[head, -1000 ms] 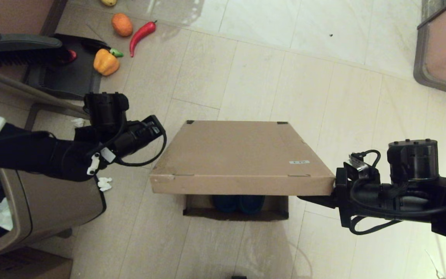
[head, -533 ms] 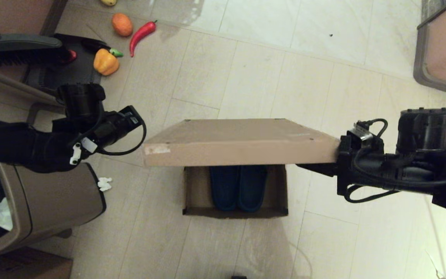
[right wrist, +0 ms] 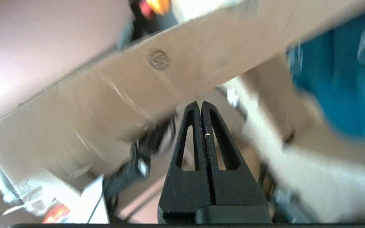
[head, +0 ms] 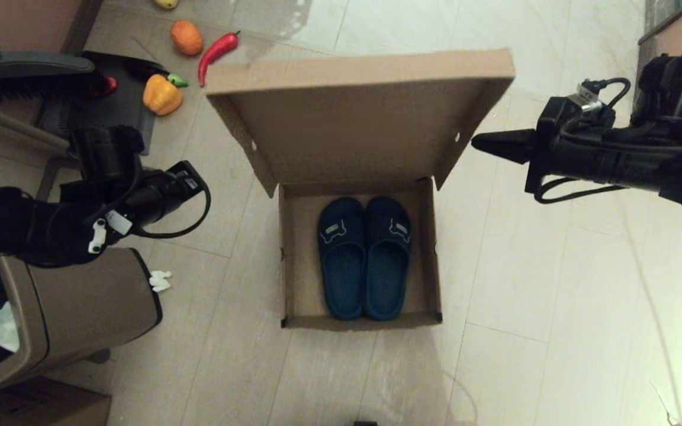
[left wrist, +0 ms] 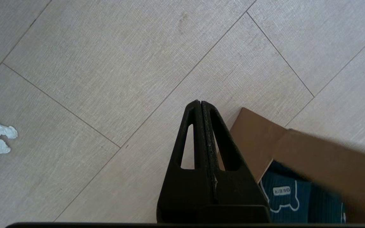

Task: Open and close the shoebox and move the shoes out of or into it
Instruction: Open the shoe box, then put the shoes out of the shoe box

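Observation:
The shoebox [head: 293, 260] lies open on the floor, its lid [head: 353, 124] standing upright at the far side. The pair of dark teal shoes [head: 364, 260] lies side by side inside, logo straps toward the lid. My right gripper [head: 475, 143] is shut and empty, raised just right of the lid's right side flap; in the right wrist view its tips [right wrist: 201, 103] point at the blurred lid [right wrist: 138, 82]. My left gripper [left wrist: 200, 103] is shut and empty over bare floor left of the box; parts of both shoes show beside it.
A brown trash bin [head: 63, 313] stands at the left under my left arm [head: 140, 195]. A white paper scrap [head: 160, 280] lies beside it. A dustpan [head: 98, 112], yellow pepper [head: 162, 94], red chili [head: 216, 53] and orange [head: 186, 37] lie at the far left.
The right gripper swung up and away, and the lid rose from half raised to upright, uncovering the shoes. The left arm drew back to the left.

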You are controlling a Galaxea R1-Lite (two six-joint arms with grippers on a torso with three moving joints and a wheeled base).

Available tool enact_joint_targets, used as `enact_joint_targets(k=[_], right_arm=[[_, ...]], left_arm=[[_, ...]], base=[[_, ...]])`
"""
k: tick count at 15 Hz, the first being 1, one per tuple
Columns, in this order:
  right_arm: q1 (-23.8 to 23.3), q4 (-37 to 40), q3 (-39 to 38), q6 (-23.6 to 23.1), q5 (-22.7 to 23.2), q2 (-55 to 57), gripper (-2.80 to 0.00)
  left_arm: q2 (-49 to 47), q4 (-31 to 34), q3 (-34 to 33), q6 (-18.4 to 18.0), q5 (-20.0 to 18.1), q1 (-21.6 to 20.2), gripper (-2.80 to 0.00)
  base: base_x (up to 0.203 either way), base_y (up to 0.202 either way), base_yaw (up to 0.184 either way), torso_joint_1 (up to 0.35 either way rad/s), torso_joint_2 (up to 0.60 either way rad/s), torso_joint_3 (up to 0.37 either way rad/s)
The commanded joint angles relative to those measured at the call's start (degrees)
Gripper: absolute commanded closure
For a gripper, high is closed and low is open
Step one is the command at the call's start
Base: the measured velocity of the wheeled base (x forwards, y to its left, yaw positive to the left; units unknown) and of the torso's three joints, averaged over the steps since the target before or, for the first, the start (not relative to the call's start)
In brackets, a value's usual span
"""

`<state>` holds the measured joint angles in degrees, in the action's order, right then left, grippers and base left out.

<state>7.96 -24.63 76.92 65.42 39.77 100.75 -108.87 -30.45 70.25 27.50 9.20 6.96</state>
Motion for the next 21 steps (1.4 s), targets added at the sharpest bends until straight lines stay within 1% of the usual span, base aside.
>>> enact_joint_targets(k=[1, 2, 3, 4, 5, 6, 7, 8, 9, 11, 12, 14, 16, 17, 18, 21], right_arm=[[-1.5, 1.0, 5.9, -1.7, 0.0, 5.0, 0.0], [-1.5, 3.3, 7.5, -7.0, -0.5, 6.2, 0.0], [-0.4, 6.3, 7.8, -12.6, -1.5, 6.3, 0.0], [2.1, 10.6, 7.5, -20.1, -4.2, 5.9, 0.0], [5.0, 14.9, 6.8, -28.6, -8.9, 5.4, 0.0], [8.3, 19.2, 5.6, -37.7, -16.2, 5.1, 0.0], [11.8, 22.0, 3.8, -44.2, -24.6, 5.1, 0.0], [16.1, 23.6, 1.5, -47.7, -32.5, 5.7, 0.0], [20.0, 24.3, -0.3, -49.2, -40.0, 7.3, 0.0], [25.1, 24.3, -2.0, -49.4, -49.7, 12.8, 0.0], [26.9, 23.4, -2.3, -49.1, -52.0, 15.4, 0.0], [28.8, 20.7, -2.5, -49.1, -54.7, 19.7, 0.0], [29.7, 19.7, -2.4, -48.9, -60.6, 24.0, 0.0], [30.0, 18.8, -1.4, -48.9, -62.3, 25.8, 0.0], [30.1, 17.2, -0.4, -48.9, -62.8, 27.4, 0.0], [30.2, 9.2, 1.0, -49.2, -63.9, 32.2, 0.0]], left_arm=[[0.2, -0.1, -0.1, 0.2, 0.1, 0.0, 0.0], [0.2, -0.1, -0.1, 0.2, 0.1, 0.0, 0.0], [0.2, -0.1, 0.0, 0.2, 0.1, 0.1, 0.0], [0.4, -0.2, 0.0, 0.2, 0.0, 0.1, 0.0], [0.9, -0.2, 0.0, 0.2, 0.0, 0.1, 0.0], [1.3, -0.1, -0.1, 0.2, 0.0, 0.1, 0.0], [1.5, -0.1, -0.1, 0.1, 0.1, 0.1, 0.0], [1.7, -0.1, -0.1, 0.0, 0.2, 0.1, 0.0], [2.4, -0.1, -0.1, -0.8, 0.4, 0.1, 0.0], [4.0, -0.1, -1.1, -2.3, 0.5, 0.0, 0.0], [4.9, -0.1, -2.1, -2.7, 0.5, 0.0, 0.0], [5.4, -0.1, -2.7, -2.7, 0.5, 0.0, 0.0], [5.7, -0.4, -2.7, -2.7, 0.4, 0.0, 0.0], [6.0, -0.5, -2.8, -2.5, 0.5, 0.0, 0.0], [6.8, -0.5, -3.4, -2.5, 0.5, 0.0, 0.0], [9.9, -0.8, -8.7, -2.4, 0.5, -0.7, 0.0]], base=[[0.0, 0.0, 0.0, 0.0, 0.0, 0.0], [0.0, 0.0, 0.0, 0.0, 0.0, 0.0], [0.0, 0.0, 0.0, 0.0, 0.0, 0.0], [0.0, 0.0, 0.0, 0.0, 0.0, 0.0], [0.0, 0.0, 0.0, 0.0, 0.0, 0.0], [0.0, 0.0, 0.0, 0.0, 0.0, 0.0], [0.0, 0.0, 0.0, 0.0, 0.0, 0.0], [0.0, 0.0, 0.0, 0.0, 0.0, 0.0], [0.0, 0.0, 0.0, 0.0, 0.0, 0.0], [0.0, 0.0, 0.0, 0.0, 0.0, 0.0], [0.0, 0.0, 0.0, 0.0, 0.0, 0.0], [0.0, 0.0, 0.0, 0.0, 0.0, 0.0], [0.0, 0.0, 0.0, 0.0, 0.0, 0.0], [0.0, 0.0, 0.0, 0.0, 0.0, 0.0], [0.0, 0.0, 0.0, 0.0, 0.0, 0.0], [0.0, 0.0, 0.0, 0.0, 0.0, 0.0]])
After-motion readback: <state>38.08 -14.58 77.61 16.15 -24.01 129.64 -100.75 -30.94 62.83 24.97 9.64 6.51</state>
